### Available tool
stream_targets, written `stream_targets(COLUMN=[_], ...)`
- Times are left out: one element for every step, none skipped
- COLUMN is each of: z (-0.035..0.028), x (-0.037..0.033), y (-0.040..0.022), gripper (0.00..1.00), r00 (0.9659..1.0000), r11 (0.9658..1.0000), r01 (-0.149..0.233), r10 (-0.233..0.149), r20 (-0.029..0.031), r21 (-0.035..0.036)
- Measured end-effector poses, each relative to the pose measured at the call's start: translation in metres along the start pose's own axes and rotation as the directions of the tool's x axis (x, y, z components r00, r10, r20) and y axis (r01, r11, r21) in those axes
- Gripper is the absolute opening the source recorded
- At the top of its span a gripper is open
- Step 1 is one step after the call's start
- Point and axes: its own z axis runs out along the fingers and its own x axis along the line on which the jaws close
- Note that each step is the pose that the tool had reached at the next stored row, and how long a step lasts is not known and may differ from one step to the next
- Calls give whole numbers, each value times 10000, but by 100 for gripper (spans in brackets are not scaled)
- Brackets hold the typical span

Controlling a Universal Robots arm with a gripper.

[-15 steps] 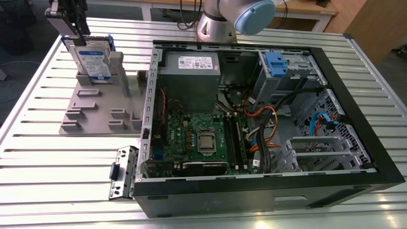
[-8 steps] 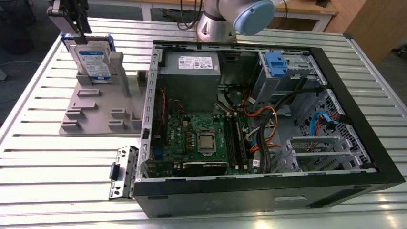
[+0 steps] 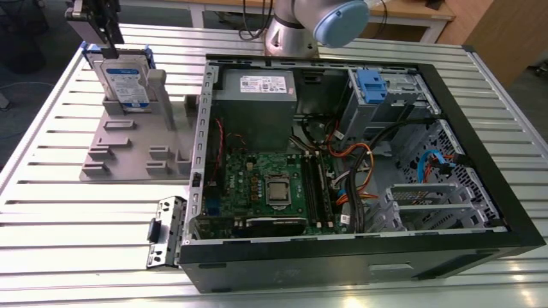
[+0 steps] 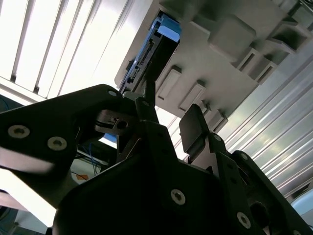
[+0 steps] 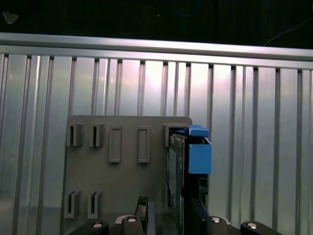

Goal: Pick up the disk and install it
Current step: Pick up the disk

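Note:
The disk (image 3: 127, 80) stands upright on its edge in a grey slotted holder (image 3: 128, 154) at the exterior view's upper left, its blue-and-white label facing out and the blue carrier around it. My gripper (image 3: 104, 46) hangs just above its top edge, open. In the first wrist view the disk's blue carrier (image 5: 198, 154) rises from the holder (image 5: 127, 181), and the gripper (image 5: 168, 215) has one finger (image 5: 142, 210) clearly apart from it. The second wrist view shows the gripper (image 4: 170, 110) spread, with the disk (image 4: 146, 54) beyond it in the holder (image 4: 220, 63).
An open black computer case (image 3: 488, 160) lies on the slatted metal table (image 3: 51, 212), with a motherboard, cables and a grey power supply (image 3: 256, 90) inside. A drive bay with a blue bracket (image 3: 370, 86) sits at its far corner. A loose metal plate (image 3: 167, 231) lies beside the case.

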Motion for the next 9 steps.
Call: stream_targets(z=[1, 3, 4, 6, 8, 9, 10, 11, 13], x=[-6, -12, -16, -21, -24, -29, -34, -39, -45], y=[0, 0, 0, 0, 0, -1, -1, -1, -1], gripper=[47, 47, 47, 47, 47, 47, 47, 47, 47], r00=[10000, 10000, 10000, 10000, 10000, 10000, 10000, 10000, 10000], r11=[10000, 10000, 10000, 10000, 10000, 10000, 10000, 10000, 10000], r01=[0, -1, -1, -1, -1, 0, 0, 0, 0], r10=[0, 1, 1, 1, 1, 0, 0, 0, 0], r20=[0, 0, 0, 1, 0, 0, 0, 0, 0], r21=[0, 0, 0, 1, 1, 0, 0, 0, -1])
